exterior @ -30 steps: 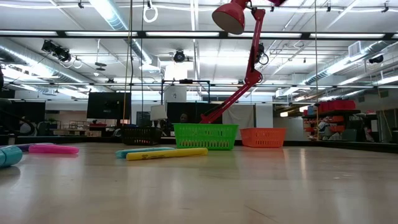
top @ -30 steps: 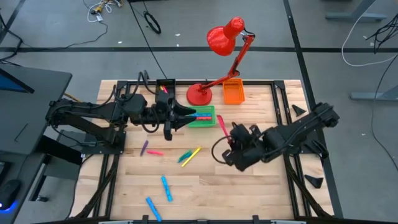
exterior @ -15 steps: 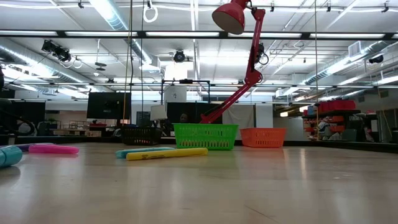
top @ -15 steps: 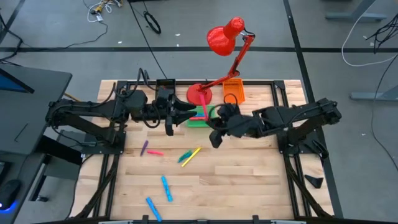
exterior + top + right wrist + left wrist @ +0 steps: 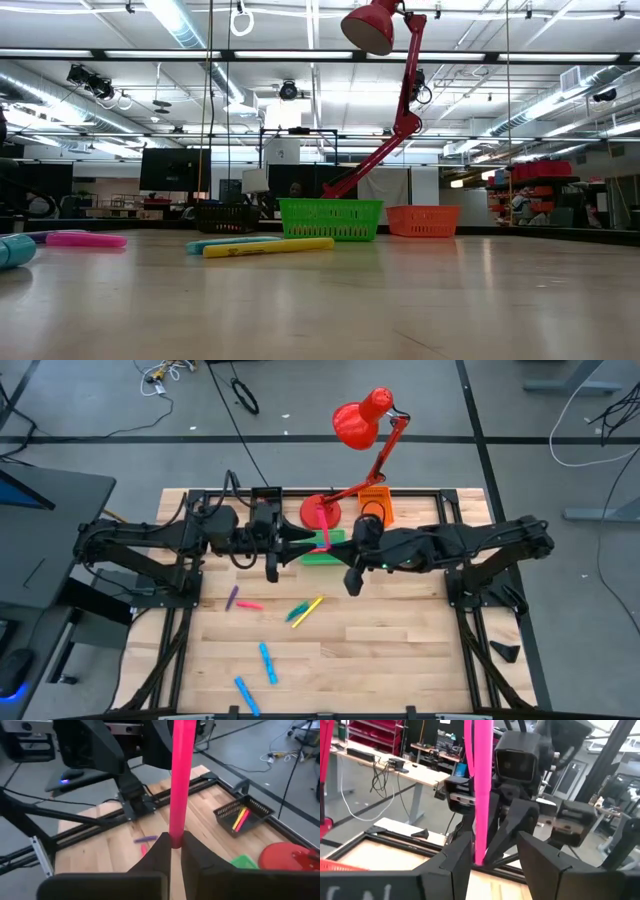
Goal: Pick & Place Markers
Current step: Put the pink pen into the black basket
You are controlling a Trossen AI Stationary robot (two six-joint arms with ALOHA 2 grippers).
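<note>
My right gripper (image 5: 336, 546) (image 5: 175, 841) is shut on a pink marker (image 5: 325, 540) and holds it in the air above the green bin (image 5: 318, 556). My left gripper (image 5: 304, 541) (image 5: 492, 839) faces it from the table's left, open, with the pink marker (image 5: 482, 790) standing just in front of its fingertips. Purple (image 5: 232, 597), pink (image 5: 249, 604), yellow (image 5: 311, 605) and blue (image 5: 267, 661) markers lie flat on the wood. The low view shows the pink (image 5: 85, 239) and yellow (image 5: 268, 247) markers but neither gripper. My right gripper pinches the pink marker at one end (image 5: 176, 836) between its two fingers. The rest of the marker sticks out past the fingertips. The fingers come from the table's right, and the marker is clear of the table and the bin. My left gripper: whether a finger (image 5: 460, 855) touches the marker cannot be told.
A black bin (image 5: 266, 501) with markers, an orange bin (image 5: 375, 509) and the red lamp's base (image 5: 320, 513) stand along the far edge. The lamp's head (image 5: 358, 420) hangs beyond the table. Another blue marker (image 5: 246, 695) lies near the front edge.
My right gripper has risen and swung from the table's right middle toward the far left, up to my left gripper, turning its wrist on the way. The pink marker went with it, staying clear of the table, and now stands just in front of my left gripper's fingertips.
</note>
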